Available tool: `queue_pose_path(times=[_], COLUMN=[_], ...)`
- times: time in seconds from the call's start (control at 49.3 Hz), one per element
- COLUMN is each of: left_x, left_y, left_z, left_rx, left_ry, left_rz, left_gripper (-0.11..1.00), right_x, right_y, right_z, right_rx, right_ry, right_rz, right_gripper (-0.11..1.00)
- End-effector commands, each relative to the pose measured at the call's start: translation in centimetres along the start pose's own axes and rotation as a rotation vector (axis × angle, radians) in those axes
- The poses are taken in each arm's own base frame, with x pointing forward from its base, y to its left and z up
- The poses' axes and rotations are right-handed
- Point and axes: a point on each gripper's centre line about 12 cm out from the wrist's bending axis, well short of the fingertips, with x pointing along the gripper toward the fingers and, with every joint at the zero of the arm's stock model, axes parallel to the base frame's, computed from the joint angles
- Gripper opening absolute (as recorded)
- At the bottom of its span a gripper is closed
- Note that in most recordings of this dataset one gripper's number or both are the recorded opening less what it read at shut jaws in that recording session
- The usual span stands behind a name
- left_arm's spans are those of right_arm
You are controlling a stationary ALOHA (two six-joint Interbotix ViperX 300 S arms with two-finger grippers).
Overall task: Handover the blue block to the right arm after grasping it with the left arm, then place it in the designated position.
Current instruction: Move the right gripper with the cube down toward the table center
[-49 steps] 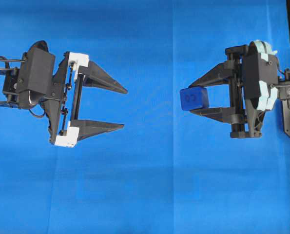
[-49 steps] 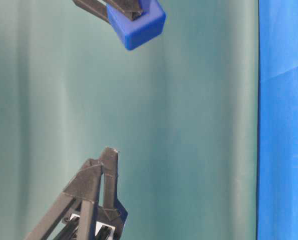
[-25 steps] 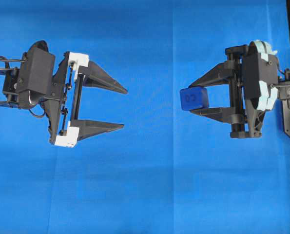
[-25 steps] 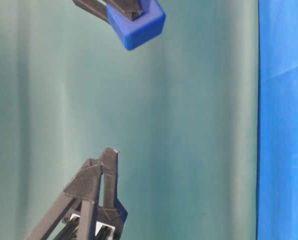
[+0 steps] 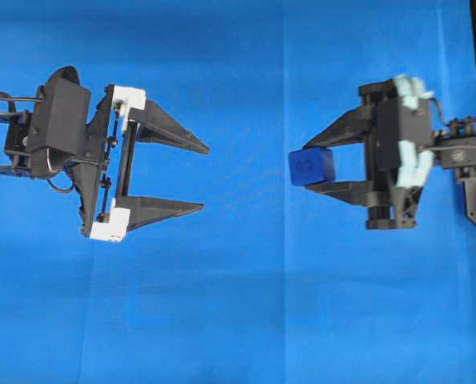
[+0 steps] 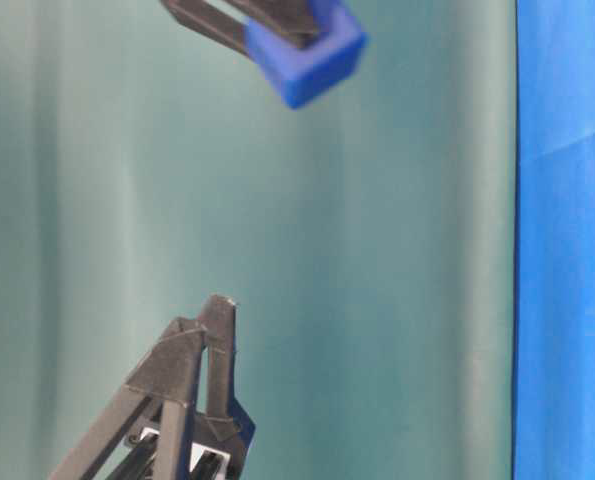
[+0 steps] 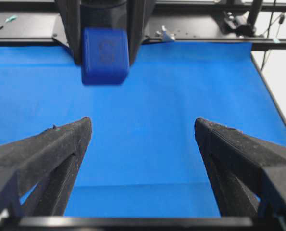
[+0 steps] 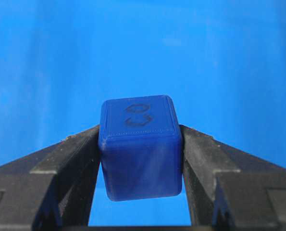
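Handover done, judging by the layout: blue block clamped between the fingertips of the right gripper, right of centre in the overhead frame, lifted clear of the blue cloth. From the right wrist view, both fingers pressed flat against opposite faces of the cube, ring-marked face upward. Left gripper at left of the frame, spread wide and empty, well apart from the block — nothing between its fingers but cloth. Left to do: placing in the designated position — no marked spot visible anywhere on the cloth, so target location impossible to tell. Count: one block, two grippers, one cloth covering the table.
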Motion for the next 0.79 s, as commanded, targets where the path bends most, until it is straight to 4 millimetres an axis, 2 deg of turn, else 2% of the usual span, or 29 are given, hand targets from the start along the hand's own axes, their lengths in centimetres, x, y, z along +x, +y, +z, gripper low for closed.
queue_pose_path(times=[0.0, 0.385, 0.77], left_x=[-0.2, -0.2, -0.2], left_y=[0.0, 0.0, 0.0], left_z=[1.4, 1.3, 1.3], left_rx=[0.0, -0.002, -0.002], left_ry=[-0.044, -0.038, -0.038], left_rz=[-0.001, -0.001, -0.001], left_gripper=[0.93, 0.93, 0.93], right_x=[0.5, 5.8, 11.1], right_y=[0.4, 1.2, 1.5], right_z=[0.9, -1.7, -5.2], right_rx=[0.003, 0.034, 0.098], right_ry=[-0.027, -0.015, 0.016], right_rz=[0.017, 0.077, 0.124], right_gripper=[0.42, 0.42, 0.42])
